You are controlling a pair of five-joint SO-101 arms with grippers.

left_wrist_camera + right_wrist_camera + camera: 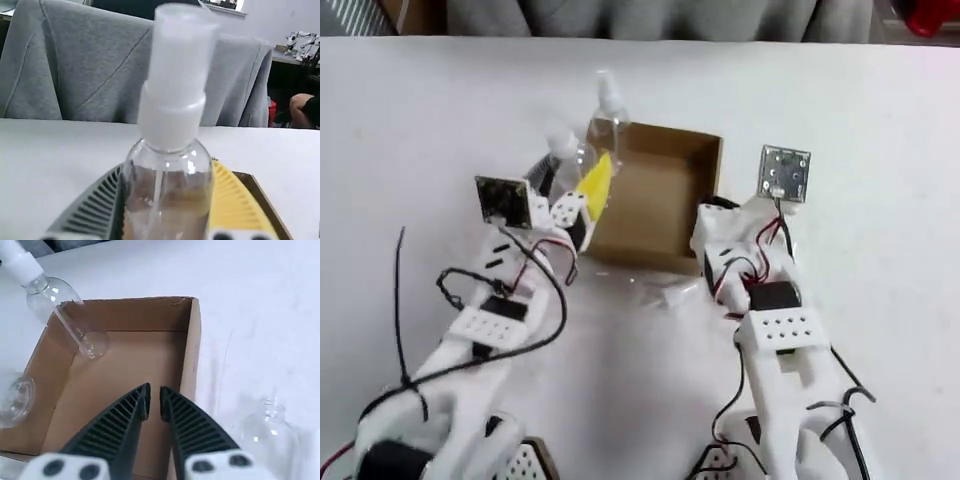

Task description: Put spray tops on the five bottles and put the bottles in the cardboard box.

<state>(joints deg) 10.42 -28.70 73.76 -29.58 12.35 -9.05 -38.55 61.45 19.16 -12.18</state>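
The cardboard box (660, 200) (125, 370) lies open in the middle of the table. My left gripper (575, 185) (167, 220) is shut on a clear bottle (167, 195) fitted with a white spray top (175, 85), just outside the box's left wall. A second capped bottle (605, 120) (60, 310) leans at the box's far left corner. My right gripper (708, 235) (153, 401) hangs over the box's near right part, fingers shut on nothing. An uncapped clear bottle (265, 430) stands outside the box's right wall.
Clear loose pieces (665, 290) lie on the white table (880, 130) just in front of the box. A grey cloth (75, 70) drapes along the table's far edge. Bare table stretches to the far left and far right.
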